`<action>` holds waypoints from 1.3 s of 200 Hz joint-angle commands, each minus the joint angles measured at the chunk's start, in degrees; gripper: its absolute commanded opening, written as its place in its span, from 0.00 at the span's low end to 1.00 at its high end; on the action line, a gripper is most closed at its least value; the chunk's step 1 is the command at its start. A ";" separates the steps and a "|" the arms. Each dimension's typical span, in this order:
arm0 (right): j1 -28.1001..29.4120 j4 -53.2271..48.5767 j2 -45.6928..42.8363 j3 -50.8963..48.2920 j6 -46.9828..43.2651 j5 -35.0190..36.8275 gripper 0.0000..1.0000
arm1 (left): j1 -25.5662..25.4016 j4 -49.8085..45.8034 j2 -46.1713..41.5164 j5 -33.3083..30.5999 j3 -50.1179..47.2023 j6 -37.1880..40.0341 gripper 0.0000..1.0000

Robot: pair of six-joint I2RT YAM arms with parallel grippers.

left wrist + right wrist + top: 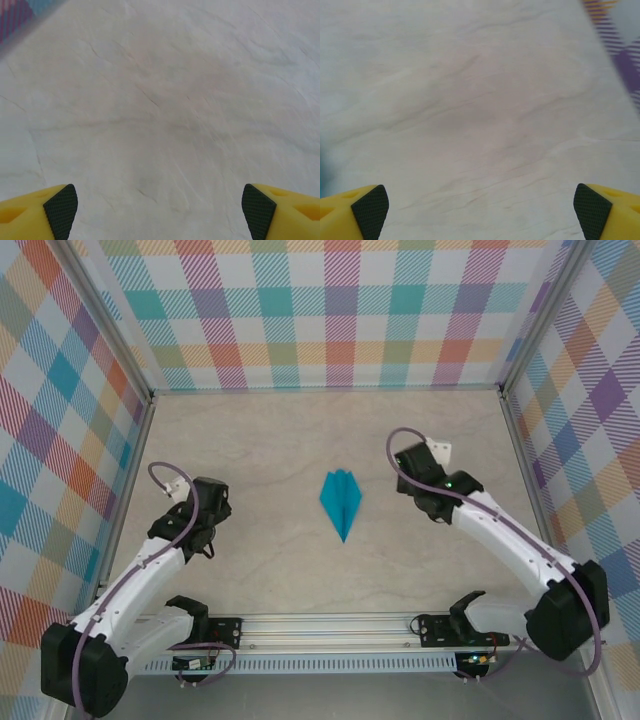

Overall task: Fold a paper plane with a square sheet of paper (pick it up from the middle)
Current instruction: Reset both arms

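Observation:
The teal-blue paper plane (341,501) lies flat in the middle of the table, its sharp tip pointing toward the near edge, and no gripper touches it. My left gripper (205,502) hovers well to its left. In the left wrist view this gripper (160,212) is open, its yellow fingers with black pads (61,210) wide apart over bare tabletop. My right gripper (432,472) hovers to the plane's right. In the right wrist view it (477,212) is open too, pads (590,210) far apart with nothing between them.
The beige marbled table (270,440) is walled on three sides by checked panels (320,310). A metal rail (330,625) with the arm bases runs along the near edge. Bare tabletop surrounds the plane.

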 commanded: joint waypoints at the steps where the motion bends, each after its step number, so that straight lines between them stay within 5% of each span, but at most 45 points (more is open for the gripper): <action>1: -6.40 18.17 -1.80 -10.40 -14.49 2.14 1.00 | 2.88 13.38 2.46 -7.30 -4.67 12.48 0.90; 27: -14.59 35.63 -0.41 -19.92 -19.78 -10.27 1.00 | 5.65 23.30 7.47 -5.03 -5.12 17.30 0.91; 86: -21.15 69.23 8.92 -27.87 -27.38 -28.39 1.00 | 7.41 61.17 18.50 0.44 -15.42 28.83 0.95; 147: -28.14 83.09 17.65 -30.29 -29.28 -45.76 1.00 | 10.90 77.22 33.52 17.74 -13.74 34.24 0.95; 260: -29.24 82.68 19.11 -29.37 -25.64 -40.61 1.00 | 12.35 77.62 35.12 20.33 -13.20 33.76 1.00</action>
